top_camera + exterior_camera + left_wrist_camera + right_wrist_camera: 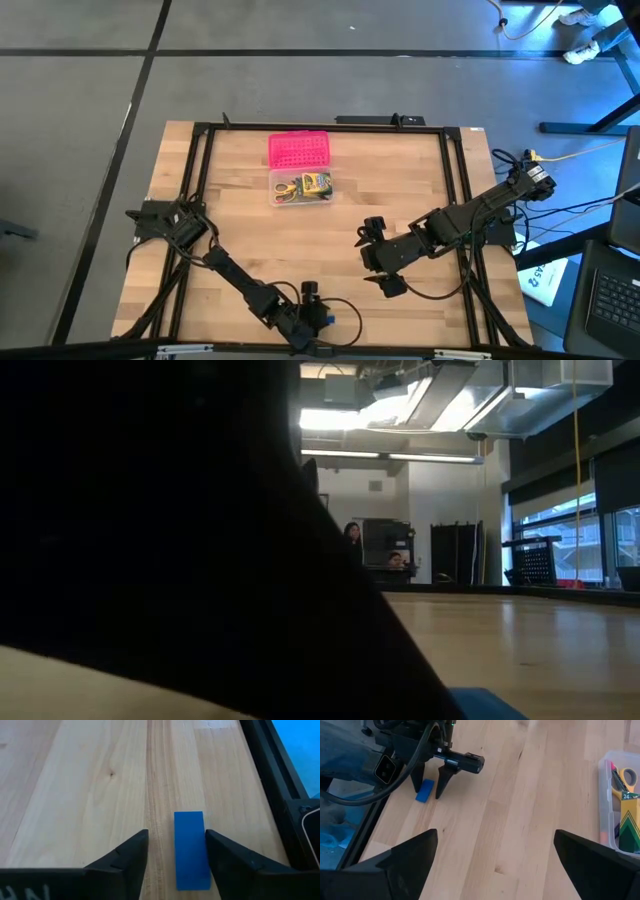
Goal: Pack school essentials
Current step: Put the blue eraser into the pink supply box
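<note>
A small blue eraser (191, 850) lies flat on the wooden table near its front edge. My left gripper (176, 834) is open and slants down over it, one finger on each long side of it; the right wrist view shows the left gripper (431, 782) and the eraser (424, 790) too. A clear plastic box (300, 187) toward the far side holds yellow-handled scissors (631, 776) and a green-yellow crayon box (629, 820). My right gripper (368, 258) hangs open above the table's middle right, holding nothing. My left gripper has one finger (225, 860) right along one long side of the eraser (204, 845); I cannot tell whether it touches. The other finger (131, 860) stands apart from the opposite side by a strip of bare wood. The eraser lies flat on the table.
A pink lid (298, 150) lies just beyond the clear box. A black frame (462, 200) runs around the tabletop, and its rail (270, 765) passes close by the eraser. Bare wood spreads between the eraser and the box. The low view is mostly blocked by a dark arm (150, 510).
</note>
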{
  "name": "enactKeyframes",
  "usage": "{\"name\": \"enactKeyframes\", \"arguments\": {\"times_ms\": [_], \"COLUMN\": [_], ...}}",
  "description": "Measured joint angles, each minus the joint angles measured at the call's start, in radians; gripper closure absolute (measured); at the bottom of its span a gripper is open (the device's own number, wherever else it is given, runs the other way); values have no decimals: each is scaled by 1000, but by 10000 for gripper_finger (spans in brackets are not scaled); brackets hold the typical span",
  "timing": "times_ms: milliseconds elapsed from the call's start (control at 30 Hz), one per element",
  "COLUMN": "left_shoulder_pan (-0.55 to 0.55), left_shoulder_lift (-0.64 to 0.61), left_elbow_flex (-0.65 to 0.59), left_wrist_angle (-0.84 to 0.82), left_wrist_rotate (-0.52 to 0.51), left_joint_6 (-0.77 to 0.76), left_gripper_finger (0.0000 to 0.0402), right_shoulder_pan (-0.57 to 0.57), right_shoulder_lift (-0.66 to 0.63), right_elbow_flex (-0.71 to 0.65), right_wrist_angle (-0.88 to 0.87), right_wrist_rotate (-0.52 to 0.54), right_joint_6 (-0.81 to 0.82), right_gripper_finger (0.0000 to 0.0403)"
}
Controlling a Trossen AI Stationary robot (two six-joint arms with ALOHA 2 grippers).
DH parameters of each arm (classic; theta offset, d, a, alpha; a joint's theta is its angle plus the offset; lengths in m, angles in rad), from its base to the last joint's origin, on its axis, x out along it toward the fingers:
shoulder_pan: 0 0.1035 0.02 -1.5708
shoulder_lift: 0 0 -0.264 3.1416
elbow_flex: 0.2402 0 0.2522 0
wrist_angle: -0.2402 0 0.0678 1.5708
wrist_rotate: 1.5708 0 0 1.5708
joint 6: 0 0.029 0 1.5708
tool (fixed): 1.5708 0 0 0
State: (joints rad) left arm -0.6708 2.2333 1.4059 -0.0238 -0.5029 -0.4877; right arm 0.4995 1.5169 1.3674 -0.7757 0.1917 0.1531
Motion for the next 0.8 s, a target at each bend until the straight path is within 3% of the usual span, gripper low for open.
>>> {"name": "enactKeyframes", "arguments": {"times_ms": [800], "left_shoulder_pan": [5], "left_shoulder_lift": [-3], "left_elbow_flex": [0], "left_wrist_angle": [-13], "left_wrist_rotate": [36], "left_joint_6": [-20], "left_gripper_finger": [275], "right_shoulder_pan": [0], "right_shoulder_lift": [0], "right_elbow_flex": [0], "right_wrist_angle": [0], "right_wrist_rotate": [0], "right_joint_6": [0], "right_gripper_finger": [4]}}
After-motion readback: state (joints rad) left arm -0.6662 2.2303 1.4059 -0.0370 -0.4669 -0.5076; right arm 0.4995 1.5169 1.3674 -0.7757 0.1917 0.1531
